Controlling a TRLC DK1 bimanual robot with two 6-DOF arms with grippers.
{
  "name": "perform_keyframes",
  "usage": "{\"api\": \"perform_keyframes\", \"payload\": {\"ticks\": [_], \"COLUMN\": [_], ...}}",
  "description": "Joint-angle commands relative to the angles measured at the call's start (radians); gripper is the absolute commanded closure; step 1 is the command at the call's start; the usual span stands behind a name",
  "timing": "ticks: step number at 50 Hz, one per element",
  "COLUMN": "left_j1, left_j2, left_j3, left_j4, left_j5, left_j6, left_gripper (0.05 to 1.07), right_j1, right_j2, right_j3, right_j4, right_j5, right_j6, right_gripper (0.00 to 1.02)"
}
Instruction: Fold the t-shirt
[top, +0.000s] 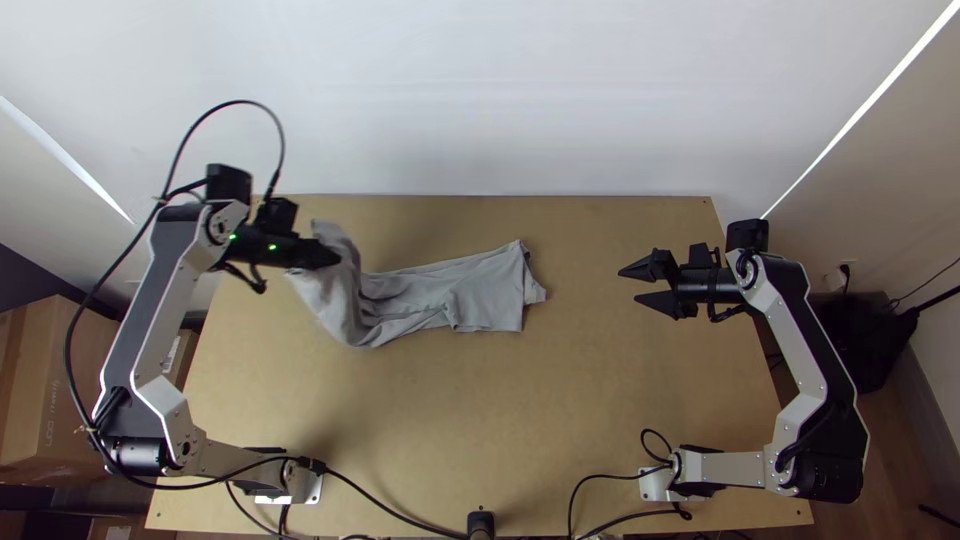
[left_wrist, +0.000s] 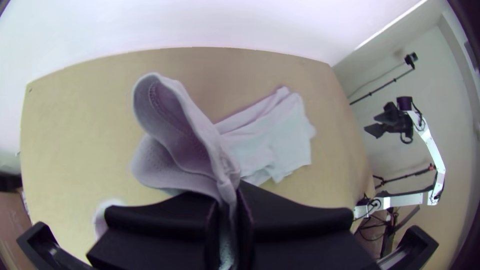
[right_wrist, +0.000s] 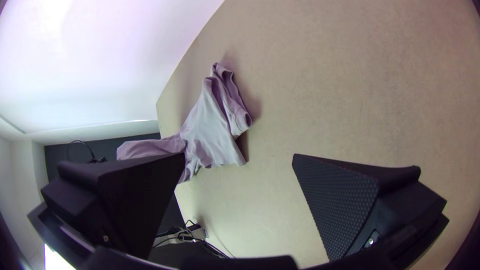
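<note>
Top view: the t-shirt (top: 485, 292) stretches lengthwise left to right.

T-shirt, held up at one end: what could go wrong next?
The left gripper pinches the t-shirt in a narrow bunch, so the raised end may twist or slip. The other end lies loose on the table, with the right gripper open and away from it, so a pull could drag it. Creases might get folded in.

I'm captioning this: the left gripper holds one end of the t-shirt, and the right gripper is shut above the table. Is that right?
Not quite: the right gripper above the table is open, as the right wrist view shows. The left gripper does hold one end of the t-shirt.
</note>
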Motion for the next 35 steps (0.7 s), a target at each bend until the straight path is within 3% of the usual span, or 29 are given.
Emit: {"api": "perform_keyframes", "payload": {"ticks": [1, 18, 35], "left_j1": [-0.11, -0.377, -0.525], "left_j2": [0.076, 0.36, 0.598], "left_j3": [0.082, 0.252, 0.442], "left_j4": [0.017, 0.108, 0.146], "left_j5": [-0.027, -0.169, -0.245], "left_j6": [-0.111, -0.26, -0.357], "left_gripper": [1.04, 1.04, 1.05], "right_j1": [-0.008, -0.02, 0.007], "right_j2": [-0.033, -0.056, -0.056], "right_j3": [-0.029, -0.059, -0.094], "right_j4": [0.0, 0.0, 0.027], "right_j5": [0.002, 0.015, 0.059], "right_j6": [-0.001, -0.007, -0.007], "right_gripper": [0.03, 0.03, 0.03]}}
